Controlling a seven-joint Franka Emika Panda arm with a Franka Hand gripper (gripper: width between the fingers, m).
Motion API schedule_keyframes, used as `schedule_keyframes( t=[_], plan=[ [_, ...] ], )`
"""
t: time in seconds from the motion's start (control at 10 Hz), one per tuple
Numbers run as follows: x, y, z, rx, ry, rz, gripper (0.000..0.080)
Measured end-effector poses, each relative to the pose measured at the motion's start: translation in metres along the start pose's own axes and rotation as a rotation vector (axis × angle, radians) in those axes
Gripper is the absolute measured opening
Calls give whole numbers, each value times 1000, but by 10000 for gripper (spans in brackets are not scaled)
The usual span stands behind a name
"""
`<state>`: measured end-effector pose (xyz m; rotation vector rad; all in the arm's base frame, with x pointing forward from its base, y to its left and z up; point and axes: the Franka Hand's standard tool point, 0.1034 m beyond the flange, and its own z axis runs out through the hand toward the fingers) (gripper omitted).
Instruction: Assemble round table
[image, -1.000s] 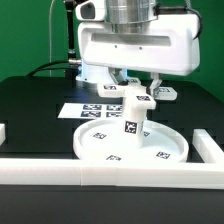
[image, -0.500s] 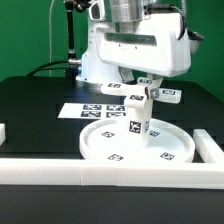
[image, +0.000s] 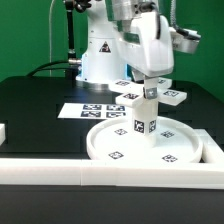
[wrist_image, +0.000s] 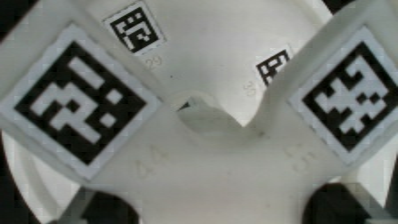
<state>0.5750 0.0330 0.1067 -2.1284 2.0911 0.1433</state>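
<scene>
**A:** Where's your end effector (image: 147, 88) right now?

**B:** Over the round disc (image: 150, 146). My fingers are pinched on the upper part of the cylinder leg (image: 145, 118), which stands upright with its foot at the middle of the disc.

**A:** So the fingers aren't spread?

**B:** No, they're closed in on the leg from both sides. In the exterior view one finger (image: 151, 92) shows against the leg's top.

**A:** And the disc itself?

**B:** It lies flat on the black desk (image: 40, 110), towards the exterior view's right, just behind the white border rail (image: 100, 167) at the front edge. Its rim stands up all round, and I can see several square tags on its floor.

**A:** The cross-shaped piece?

**B:** It sits at the top of the leg, near the exterior view's right, partly hidden by my end effector; one arm of the cross-shaped piece (image: 174, 97) pokes out to the side. It touches the leg.

**A:** Anything else on the desk?

**B:** The marker board (image: 90, 110) lies flat behind the disc, to the exterior view's left of the leg.

**A:** What does your wrist view give you?

**B:** A very close look: the leg's white surface (wrist_image: 196, 120) fills it, with large black-and-white tags either side, and the disc's tagged floor beyond.
</scene>
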Motion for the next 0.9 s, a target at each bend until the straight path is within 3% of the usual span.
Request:
schedule_keyframes(
  t=[0.2, 0.3, 0.4, 0.5, 0.8, 0.9],
  plan=[
    [0, -1, 0, 10, 4, 127, 452],
    [0, -1, 0, 9, 3, 166, 503],
    [-2, 0, 2, 6, 0, 179, 602],
    [-3, 0, 0, 4, -2, 162, 602],
    [-15, -1, -34, 26, -28, 145, 647],
    [-14, -1, -31, 24, -26, 141, 649]
  ],
)
